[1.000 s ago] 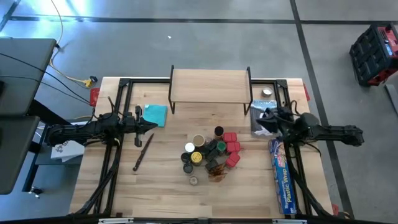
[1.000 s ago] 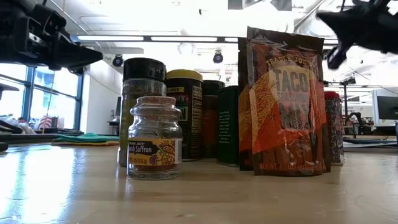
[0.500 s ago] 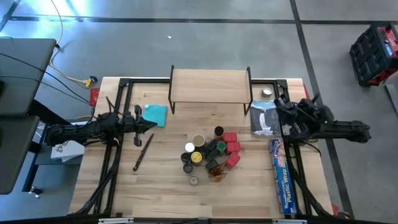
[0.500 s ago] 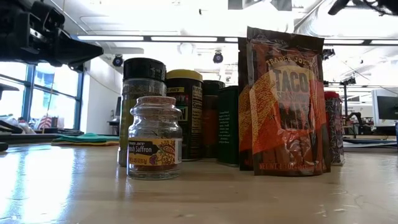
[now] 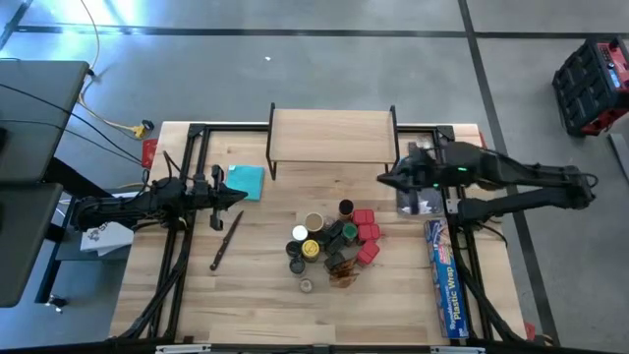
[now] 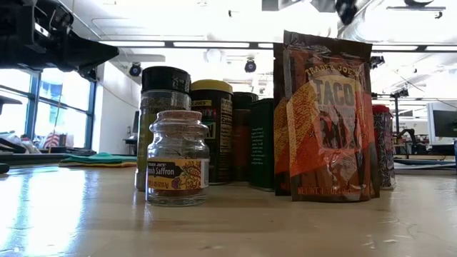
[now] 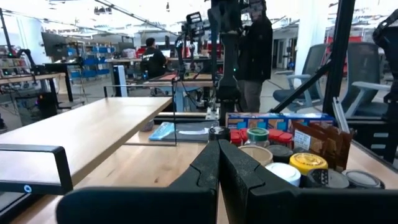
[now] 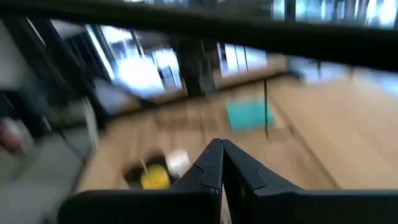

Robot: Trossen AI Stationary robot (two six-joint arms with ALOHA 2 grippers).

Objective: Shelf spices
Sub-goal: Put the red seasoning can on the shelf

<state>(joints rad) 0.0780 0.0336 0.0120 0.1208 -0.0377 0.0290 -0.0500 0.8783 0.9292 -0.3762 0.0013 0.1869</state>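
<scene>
Step in hand: I judge this the approach to a first pick — no spice is on the shelf (image 5: 331, 136) yet, and neither arm carries anything.
Right gripper (image 5: 385, 178): clenched and empty, in the air just off the shelf's near right leg, between the shelf and the cluster of spices (image 5: 332, 243).
Left gripper (image 5: 239, 197): fingers pressed together on nothing, parked over the table's left side near the teal cloth (image 5: 246, 181).
Spices: bunched at the table's middle, well short of the shelf — round jars with yellow, white, black and green lids, small red boxes on the right side, orange-brown packets at the near edge.
Textures: the saffron jar (image 6: 177, 158) is ribbed clear glass with a tan lid; the taco packet (image 6: 326, 118) is creased, glossy foil standing upright; the shelf top is smooth pale wood on thin black legs.
Next move: as I see it, spread the right fingers, descend on an outer jar or red box — the tight packing leaves little room.
Risk: the packet looks easy to topple.
</scene>
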